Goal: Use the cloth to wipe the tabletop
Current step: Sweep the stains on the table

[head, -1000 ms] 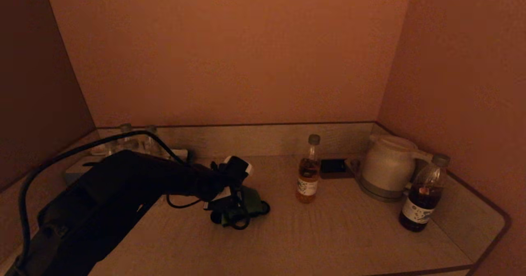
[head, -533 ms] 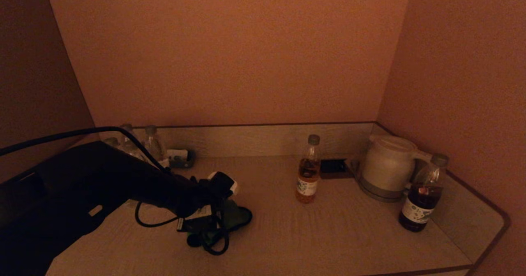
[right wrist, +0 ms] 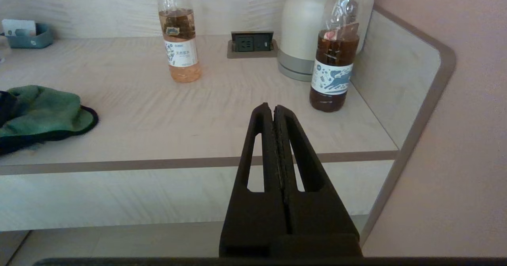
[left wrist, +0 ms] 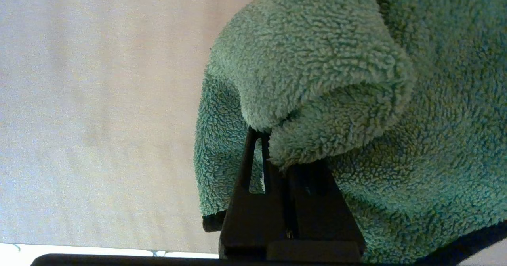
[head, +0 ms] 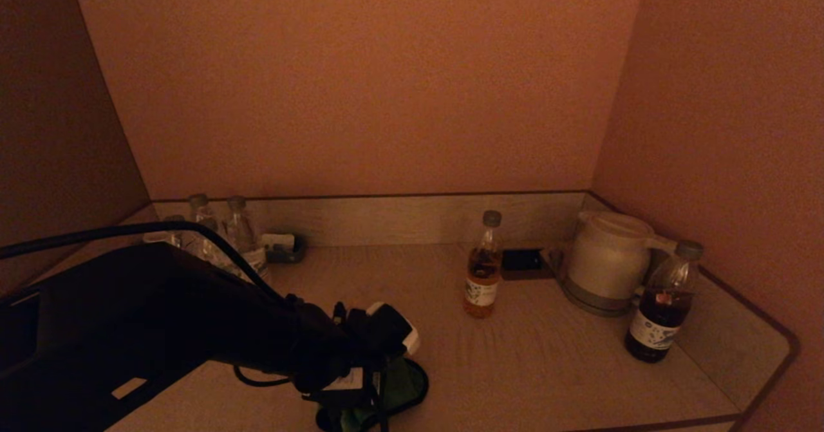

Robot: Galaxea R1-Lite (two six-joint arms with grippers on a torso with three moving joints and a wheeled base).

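A green fluffy cloth point(head: 400, 388) lies on the pale wooden tabletop point(head: 528, 367) near its front edge. It fills much of the left wrist view point(left wrist: 336, 79) and shows in the right wrist view point(right wrist: 39, 113). My left gripper point(head: 370, 396) is shut on a fold of the cloth point(left wrist: 273, 133) and presses it onto the tabletop. My right gripper point(right wrist: 273, 108) is shut and empty, parked in front of and below the table's front edge, out of the head view.
An orange drink bottle point(head: 483, 268) stands mid-table. A white kettle point(head: 608, 261) and a dark drink bottle point(head: 660, 306) stand at the right. A socket point(head: 523, 261) sits by the back wall. Clear water bottles point(head: 225, 232) and a small tray point(head: 283, 248) stand at the back left.
My left gripper has dragged the cloth from mid-table leftward, then to the right and toward the front edge.
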